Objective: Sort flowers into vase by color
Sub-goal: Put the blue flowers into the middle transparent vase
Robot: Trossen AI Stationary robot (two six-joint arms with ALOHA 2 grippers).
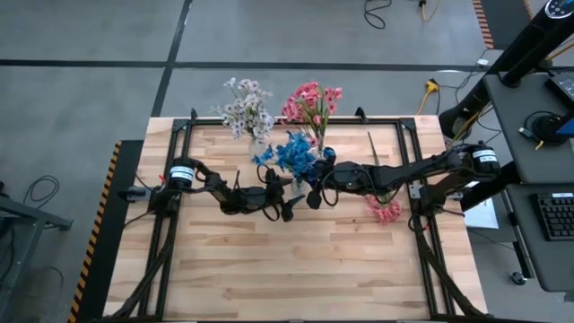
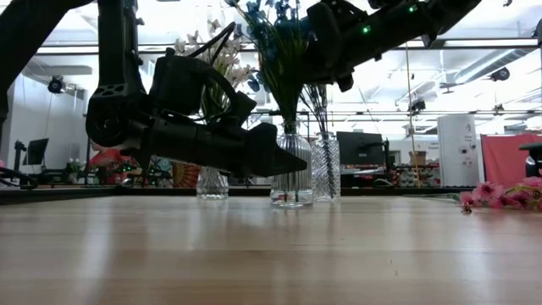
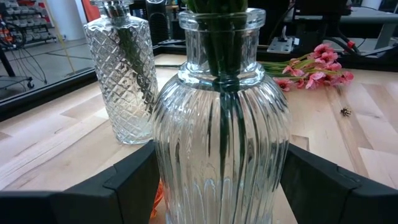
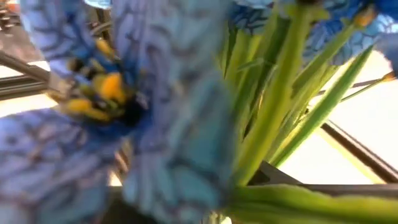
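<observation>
High view: three clear glass vases stand in a cluster at the far middle of the light wooden slatted table (image 1: 296, 269), with white blossoms (image 1: 247, 112), pink blossoms (image 1: 311, 101) and blue blossoms (image 1: 292, 155) above them. A loose pink spray (image 1: 384, 209) lies flat on the table under the right arm's forearm, well apart from the vases, its stem pointing away toward the far edge. The left gripper (image 1: 285, 205) sits at the foot of the blue vase; the right gripper (image 1: 316, 190) is just beside it, up at the blue stems.

Low view: the ribbed clear vase (image 2: 291, 174) with blue stems stands in the middle, a diamond-cut clear vase (image 2: 325, 167) just beside it, and a third vase (image 2: 212, 183) behind the left arm. The loose pink spray shows at the table's right edge.

Left wrist view: jaws wide apart, one finger (image 3: 130, 180) on each side of the ribbed vase, seemingly steadying it.

Right wrist view: blue petals and green stems (image 4: 273, 118) fill the frame; the jaws are together, but whether they pinch a stem I cannot tell.

Coming move: the right arm is nearer the pink spray, which lies back along its forearm, stem running front to back.
</observation>
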